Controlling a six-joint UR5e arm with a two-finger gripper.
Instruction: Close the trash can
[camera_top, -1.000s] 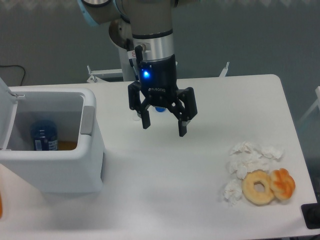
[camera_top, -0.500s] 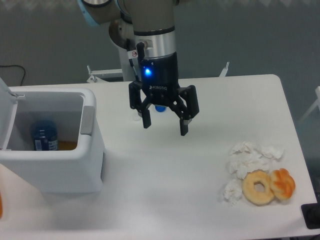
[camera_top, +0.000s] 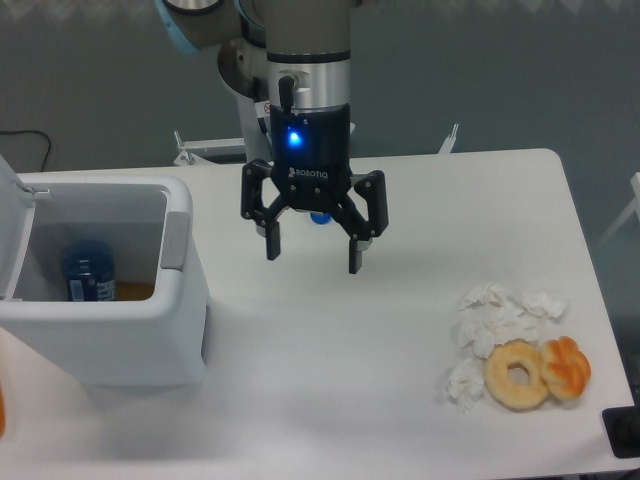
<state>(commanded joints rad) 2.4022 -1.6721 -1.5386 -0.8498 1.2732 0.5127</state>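
Gripper (camera_top: 312, 256) between trash can (camera_top: 110, 335) and doughnuts (camera_top: 536, 372)

The trash can (camera_top: 110, 330) at 9 o'clock looks like smooth white plastic with a faint sheen; its latch tab (camera_top: 174, 241) is a duller grey plastic; the blue can (camera_top: 88, 272) inside has a glossy printed surface. The gripper (camera_top: 312, 246) at 12 o'clock is matt black, with a brushed silvery metal collar above it; the table (camera_top: 340, 370) is smooth, matt white. At 4 o'clock the tissues (camera_top: 495, 325) look like soft crumpled paper; the two doughnuts (camera_top: 538, 371) have a glazed, slightly shiny crust.
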